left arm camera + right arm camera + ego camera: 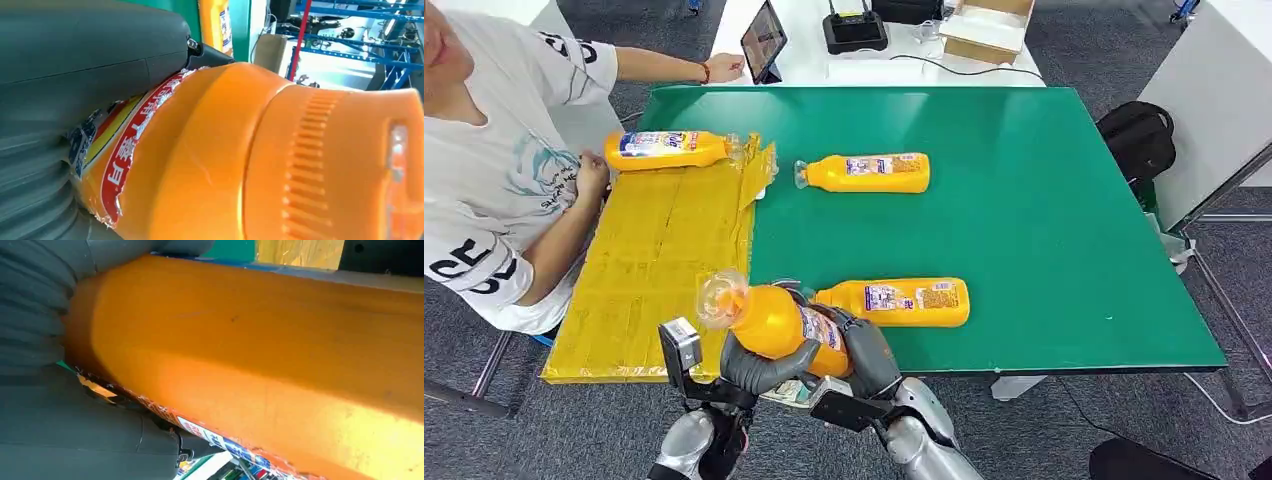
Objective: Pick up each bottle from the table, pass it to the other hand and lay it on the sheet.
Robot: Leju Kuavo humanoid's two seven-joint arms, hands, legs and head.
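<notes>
Both hands are wrapping the same orange bottle [776,322] just off the near edge of the green surface [1044,260]. The left hand [764,368] is cupping it from below, fingers curled up around the shoulder end, while the right hand [864,352] is clasping the labelled body nearer the base. In the left wrist view the grey thumb [90,65] is pressing against the label beside the ribbed cap, and in the right wrist view the ribbed hand [55,385] is lying tight along the bottle's flank. This double grip looks like the handover itself: each hand is taking a different end so that one can let go without the bottle dropping.

The held bottle's long axis is running roughly left to right and tilted, cap end raised and pointing toward the yellow sheet [659,270] on the robot's left, base toward the right hand.

Two more bottles are lying flat on the green: a near one [894,301] just beyond the hands and a farther one [864,172], well apart. A fourth bottle [669,149] is lying across the sheet's far end, cap toward the green. A seated person [494,170] is resting a hand by the sheet's edge.
</notes>
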